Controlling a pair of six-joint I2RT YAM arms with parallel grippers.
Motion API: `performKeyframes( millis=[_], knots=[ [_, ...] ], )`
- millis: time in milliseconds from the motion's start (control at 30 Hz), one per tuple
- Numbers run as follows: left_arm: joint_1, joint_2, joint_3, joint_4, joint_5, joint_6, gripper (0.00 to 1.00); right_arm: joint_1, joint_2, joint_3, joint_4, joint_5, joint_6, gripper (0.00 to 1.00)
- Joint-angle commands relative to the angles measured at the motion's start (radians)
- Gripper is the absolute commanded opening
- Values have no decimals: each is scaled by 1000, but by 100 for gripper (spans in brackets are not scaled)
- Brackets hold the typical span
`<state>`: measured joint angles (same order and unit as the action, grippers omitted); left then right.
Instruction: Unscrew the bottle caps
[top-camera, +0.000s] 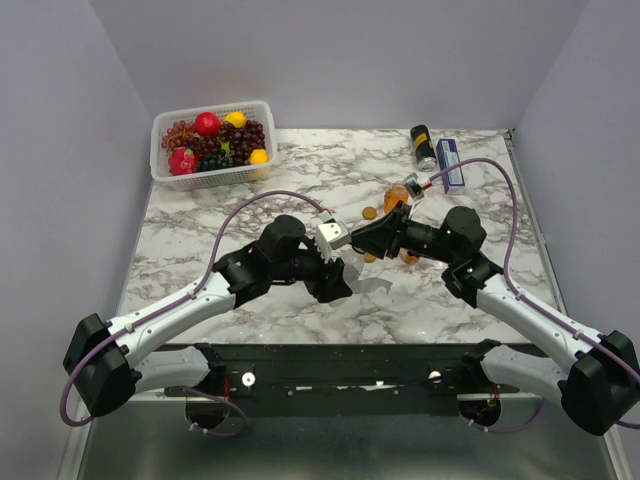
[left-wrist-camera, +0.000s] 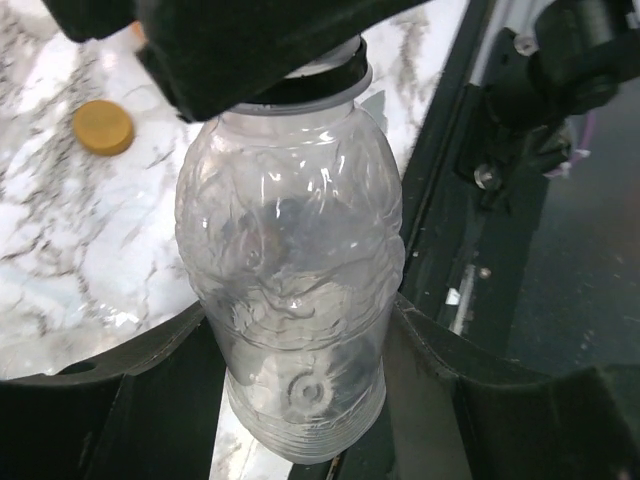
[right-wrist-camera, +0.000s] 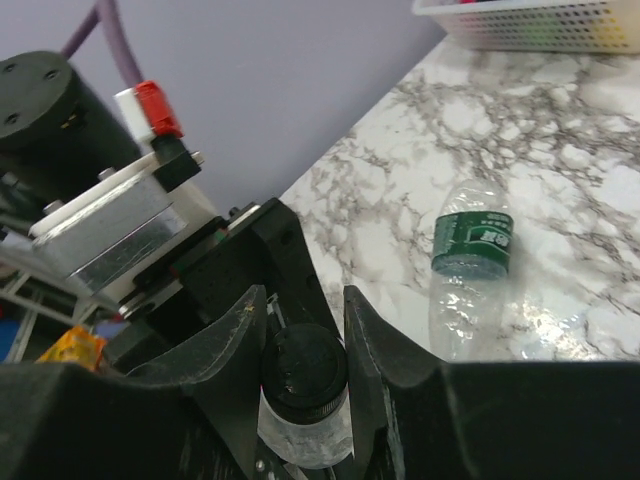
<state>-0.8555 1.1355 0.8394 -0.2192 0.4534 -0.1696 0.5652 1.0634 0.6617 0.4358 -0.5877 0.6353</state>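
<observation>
My left gripper (left-wrist-camera: 300, 400) is shut on the body of a clear bottle (left-wrist-camera: 290, 260) and holds it above the table; in the top view the left gripper (top-camera: 340, 268) sits at the table's middle. My right gripper (right-wrist-camera: 303, 365) is shut on that bottle's black cap (right-wrist-camera: 303, 372), and in the top view the right gripper (top-camera: 353, 243) meets the left one. A loose orange cap (left-wrist-camera: 103, 127) lies on the marble; it also shows in the top view (top-camera: 369, 212). A second clear bottle (right-wrist-camera: 470, 270) with a green label lies on its side. An orange juice bottle (top-camera: 397, 195) stands behind the right arm.
A white basket (top-camera: 212, 145) of fruit stands at the back left. A black can (top-camera: 422, 145) and a blue box (top-camera: 450, 163) lie at the back right. More orange (top-camera: 410, 258) shows under the right wrist. The table's black front rail (top-camera: 340, 365) runs between the arm bases.
</observation>
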Motion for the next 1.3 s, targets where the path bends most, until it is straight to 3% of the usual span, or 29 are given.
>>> performKeyframes(
  millis=[0, 433, 633, 800, 933, 1133, 1267],
  knots=[
    [16, -6, -8, 66, 200, -2, 32, -48, -32, -27, 121, -241, -23, 26],
    [21, 40, 10, 17, 111, 2, 32, -169, -189, 2, -52, -100, 18, 26],
    [68, -28, 10, -20, -143, -8, 31, -168, -391, -66, -290, 150, -94, 27],
    [136, -121, -13, -5, -295, -31, 32, -159, -483, -215, -344, 276, -117, 25],
    [141, -163, -22, -8, -427, -7, 32, -49, -448, -254, -368, 388, -170, 25],
    [141, -154, -20, -16, -446, 7, 32, 169, -338, -319, -318, 705, -180, 24],
    [141, -140, -20, -13, -430, 15, 32, 232, -280, -404, -224, 843, -149, 24]
  ],
)
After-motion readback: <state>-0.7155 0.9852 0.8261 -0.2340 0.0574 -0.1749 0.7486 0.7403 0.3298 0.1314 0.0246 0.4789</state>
